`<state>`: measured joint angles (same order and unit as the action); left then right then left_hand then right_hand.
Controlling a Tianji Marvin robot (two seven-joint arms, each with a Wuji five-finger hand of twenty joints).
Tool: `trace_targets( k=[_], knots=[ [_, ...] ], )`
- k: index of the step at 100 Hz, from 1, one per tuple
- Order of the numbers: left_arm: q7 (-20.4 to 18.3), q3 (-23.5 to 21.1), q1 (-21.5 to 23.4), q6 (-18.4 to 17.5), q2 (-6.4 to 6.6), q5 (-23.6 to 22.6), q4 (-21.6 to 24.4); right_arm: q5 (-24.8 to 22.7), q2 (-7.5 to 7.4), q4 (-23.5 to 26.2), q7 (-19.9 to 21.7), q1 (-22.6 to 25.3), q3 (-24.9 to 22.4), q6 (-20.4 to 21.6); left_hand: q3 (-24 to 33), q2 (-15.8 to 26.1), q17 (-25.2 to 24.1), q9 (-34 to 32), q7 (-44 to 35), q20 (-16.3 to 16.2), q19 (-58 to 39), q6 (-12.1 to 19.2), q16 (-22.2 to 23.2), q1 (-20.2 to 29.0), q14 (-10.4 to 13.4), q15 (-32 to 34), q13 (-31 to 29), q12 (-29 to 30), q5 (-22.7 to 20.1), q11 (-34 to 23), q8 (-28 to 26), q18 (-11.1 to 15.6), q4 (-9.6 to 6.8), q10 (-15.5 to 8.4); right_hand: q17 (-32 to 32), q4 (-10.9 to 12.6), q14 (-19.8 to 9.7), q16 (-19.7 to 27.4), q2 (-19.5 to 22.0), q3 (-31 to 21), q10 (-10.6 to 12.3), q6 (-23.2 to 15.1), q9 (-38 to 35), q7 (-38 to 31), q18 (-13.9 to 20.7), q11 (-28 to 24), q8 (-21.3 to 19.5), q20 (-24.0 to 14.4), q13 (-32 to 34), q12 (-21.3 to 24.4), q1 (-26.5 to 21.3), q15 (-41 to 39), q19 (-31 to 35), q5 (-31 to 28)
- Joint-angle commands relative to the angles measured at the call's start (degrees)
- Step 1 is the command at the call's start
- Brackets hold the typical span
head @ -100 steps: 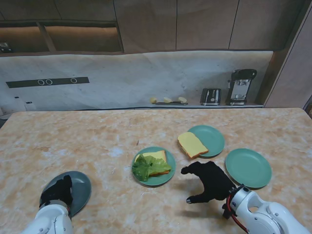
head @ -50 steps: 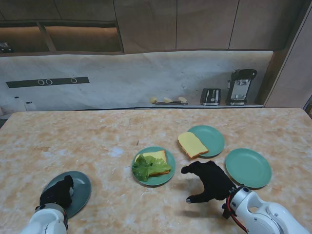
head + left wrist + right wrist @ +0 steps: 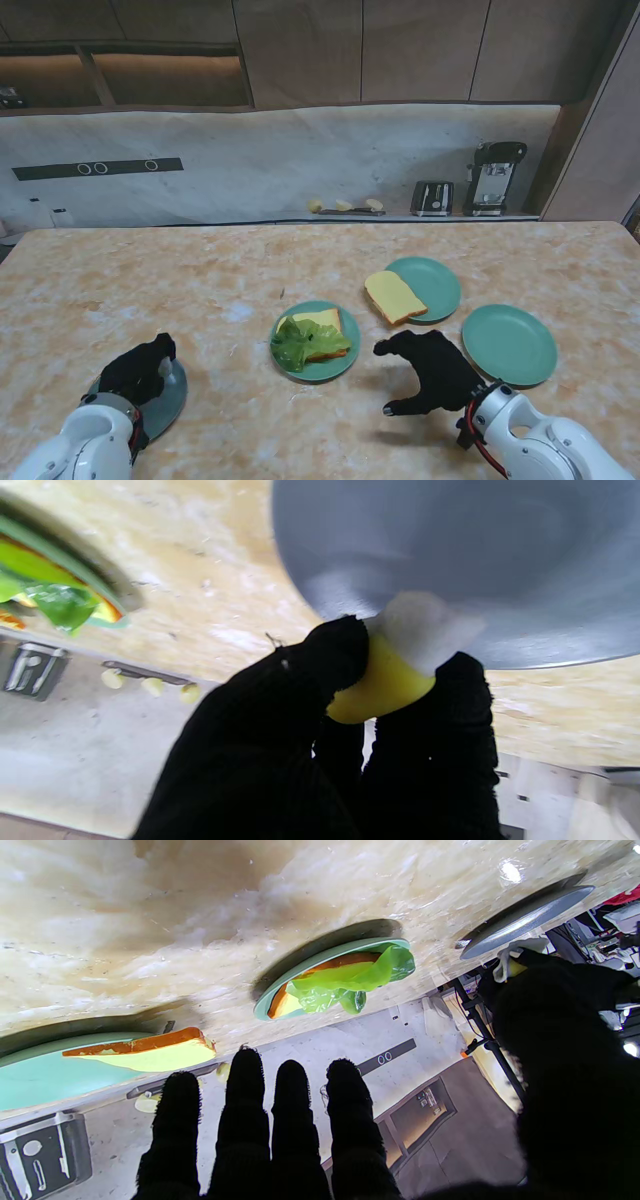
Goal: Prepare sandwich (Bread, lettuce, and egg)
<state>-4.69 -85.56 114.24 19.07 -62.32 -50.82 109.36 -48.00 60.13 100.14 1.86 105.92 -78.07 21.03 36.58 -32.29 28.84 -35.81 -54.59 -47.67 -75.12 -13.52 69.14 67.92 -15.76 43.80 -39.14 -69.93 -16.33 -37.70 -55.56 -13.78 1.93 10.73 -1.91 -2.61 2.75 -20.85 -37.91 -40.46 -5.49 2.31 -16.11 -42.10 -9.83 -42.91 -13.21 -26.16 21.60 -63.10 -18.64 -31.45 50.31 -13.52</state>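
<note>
My left hand (image 3: 140, 371) is shut on the fried egg (image 3: 400, 665), white with a yellow yolk, and holds it over the grey plate (image 3: 172, 395) at the near left. The middle green plate (image 3: 340, 366) carries a bread slice (image 3: 322, 322) with lettuce (image 3: 300, 343) on it. A second bread slice (image 3: 393, 296) lies half on the far green plate (image 3: 440, 280). My right hand (image 3: 430, 372) hovers open beside the middle plate, to its right, holding nothing. In the right wrist view the lettuce (image 3: 350, 980) and the second bread slice (image 3: 150, 1052) show clearly.
An empty green plate (image 3: 509, 344) sits to the right of my right hand. A toaster (image 3: 432, 197) and a black appliance (image 3: 493, 177) stand against the back wall, with small pale items (image 3: 344, 205) on the ledge. The table's far edge runs along the wall.
My left hand has lifted off the grey plate and moved right and away from me with the egg in it. The right hand has stayed still.
</note>
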Motion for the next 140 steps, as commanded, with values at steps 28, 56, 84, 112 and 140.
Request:
trace_targets(
  k=[28,56,84,112,140],
  knots=[
    [-7.6,2.8,-9.3,-8.5,1.32,5.9,-1.3,-0.3,0.39,-0.6,0.6,0.5,-0.2,-0.7,1.8,-1.8,-0.1,-2.0,-0.7,-1.9,-0.3,1.1,0.6,3.8,-0.1,0.1,-2.7,-1.6,-0.7,1.1,-0.6,0.3,0.39,-0.8,0.9,1.8,-1.3,-1.3,0.2,-0.7,1.0,-1.2,-1.2,0.3,-0.2,0.5,0.4,-1.0,-1.0,42.5,1.8,0.4,-1.1,0.1],
    [-11.1,10.4,-20.2,-12.7,1.95,11.2,-5.7,-1.0,0.42,-0.6,0.3,0.9,-0.8,-1.5,1.8,-1.7,-0.1,-2.2,-0.6,-2.2,-0.1,1.3,1.0,3.7,0.2,-0.3,-2.8,-2.0,-0.7,1.6,-0.4,0.4,0.39,-1.0,0.8,1.8,-1.3,-1.2,0.2,-0.6,1.1,-1.1,-1.2,0.3,-0.1,0.5,0.4,-1.1,-1.1,42.5,1.7,0.4,-1.2,0.0],
    [-13.1,18.5,-31.0,-15.4,1.83,19.7,-13.1,-1.4,0.42,-0.6,0.3,1.4,-1.2,-2.5,1.3,-1.5,-0.3,-2.1,-0.5,-2.4,0.3,1.6,1.1,3.6,0.5,-1.0,-2.7,-2.1,-0.5,2.1,-0.3,0.5,0.41,-1.2,0.8,1.8,-1.3,-1.3,0.2,-0.6,1.0,-1.1,-1.2,0.3,-0.1,0.5,0.4,-1.2,-1.1,42.5,1.7,0.3,-1.2,-0.1],
    [-13.6,25.1,-37.5,-16.2,1.24,25.2,-17.6,-2.0,0.44,-0.5,0.3,1.9,-1.9,-3.9,1.0,-1.7,-0.3,-2.2,-0.6,-2.5,0.5,1.8,1.4,3.7,0.6,-1.4,-2.9,-2.2,-0.5,2.2,-0.3,0.5,0.24,-1.3,0.8,1.8,-1.3,-1.3,0.2,-0.7,1.1,-1.0,-1.2,0.3,-0.1,0.5,0.3,-1.2,-1.2,42.5,1.7,0.4,-1.2,-0.1],
    [-13.1,29.9,-40.1,-16.6,0.62,28.9,-19.8,-2.5,0.44,-0.3,0.4,2.3,-2.4,-4.8,1.1,-1.7,-0.2,-2.1,-0.5,-2.6,0.5,1.8,1.8,3.6,0.6,-1.6,-2.8,-2.2,-0.3,2.3,-0.2,0.6,0.17,-1.2,0.8,1.8,-1.4,-1.2,0.2,-0.6,1.0,-1.0,-1.1,0.3,-0.1,0.5,0.3,-1.2,-1.3,42.5,1.7,0.4,-1.3,-0.1]
  ],
)
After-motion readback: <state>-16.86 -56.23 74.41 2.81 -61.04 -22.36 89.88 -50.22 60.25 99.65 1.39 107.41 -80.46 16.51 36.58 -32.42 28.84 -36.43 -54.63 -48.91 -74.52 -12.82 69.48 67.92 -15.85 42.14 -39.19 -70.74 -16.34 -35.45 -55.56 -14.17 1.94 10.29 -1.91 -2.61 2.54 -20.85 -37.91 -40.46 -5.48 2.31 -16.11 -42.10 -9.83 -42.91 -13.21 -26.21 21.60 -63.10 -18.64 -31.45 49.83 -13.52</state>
